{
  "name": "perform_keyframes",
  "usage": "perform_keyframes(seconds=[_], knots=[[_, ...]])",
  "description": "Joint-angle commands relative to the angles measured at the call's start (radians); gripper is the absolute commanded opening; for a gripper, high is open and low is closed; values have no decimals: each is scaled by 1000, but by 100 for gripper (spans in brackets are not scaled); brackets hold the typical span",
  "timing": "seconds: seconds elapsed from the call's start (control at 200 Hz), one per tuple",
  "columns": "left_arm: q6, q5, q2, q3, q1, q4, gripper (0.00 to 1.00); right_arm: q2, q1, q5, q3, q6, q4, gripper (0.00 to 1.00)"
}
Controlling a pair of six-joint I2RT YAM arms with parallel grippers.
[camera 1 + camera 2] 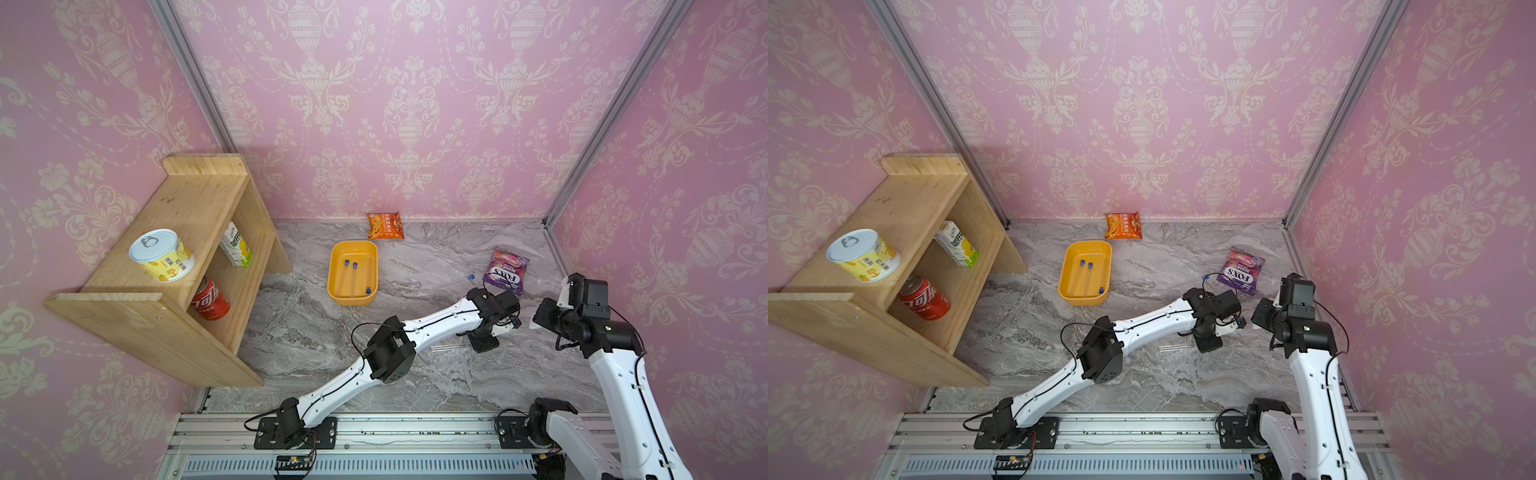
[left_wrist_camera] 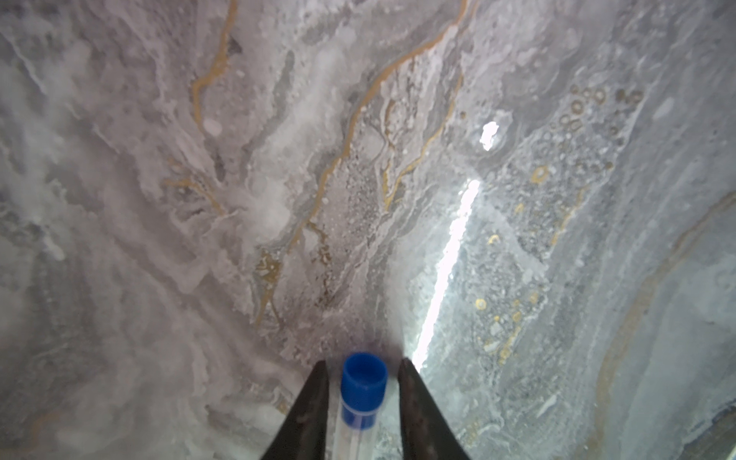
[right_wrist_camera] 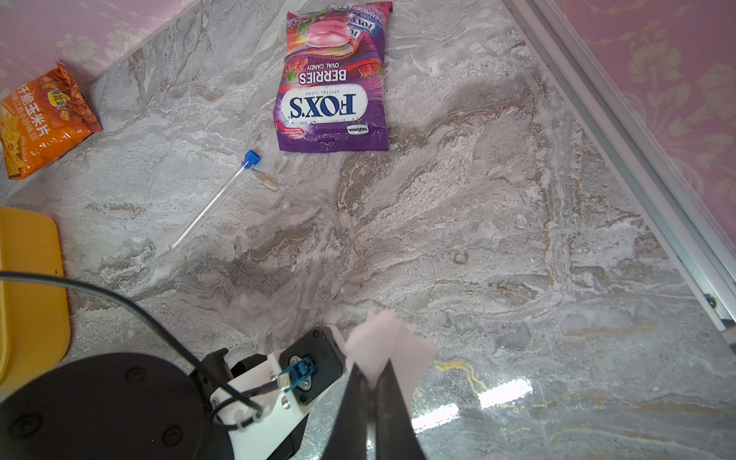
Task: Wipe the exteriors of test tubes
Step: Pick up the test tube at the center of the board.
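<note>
Where the wooden shelf (image 1: 199, 195) fills the left side, it carries a yellow tin (image 1: 162, 255) on top, with a carton (image 1: 235, 244) and a cola can (image 1: 210, 299) below, well apart from the work. Next is the orange tray (image 1: 353, 302) on the surface (image 1: 415, 266). It holds three tubes (image 1: 354, 280) laid along its length, two with blue caps toward the back wall and one with its cap toward the robot. A snack bag (image 1: 385, 225) lies behind the tray, against the wall. The left arm (image 1: 436, 322) reaches across the middle, and its wrist hides most of a fourth tube (image 2: 360, 392). That tube's clear end pokes out leftward in both top views, so its long axis runs left to right. The left fingers (image 2: 414, 398) stand slightly apart around its capped end, with a sliver of surface showing on each side. A fifth tube (image 3: 215, 199) lies loose and slanted, cap toward the candy bag (image 1: 505, 270). The right fingers (image 3: 374, 398) are clamped on a wipe (image 3: 388, 346).
</note>
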Motion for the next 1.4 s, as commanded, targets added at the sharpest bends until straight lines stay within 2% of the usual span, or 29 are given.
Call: perform_keyframes(seconds=[0.0, 0.205, 0.39, 0.796, 1.396], knots=[[26, -7, 19, 19, 1, -68, 32, 0, -6, 4, -16, -2, 5, 0], [24, -10, 24, 22, 0, -73, 32, -1, -7, 2, -19, -2, 7, 0], [26, -9, 36, 41, 0, -77, 25, -4, -7, 0, -19, -4, 7, 0], [21, -24, 33, 46, 0, -65, 21, -5, -7, -4, -20, -4, 9, 0], [13, -58, -46, 50, 49, -95, 17, -7, -7, -21, -22, -4, 14, 0]])
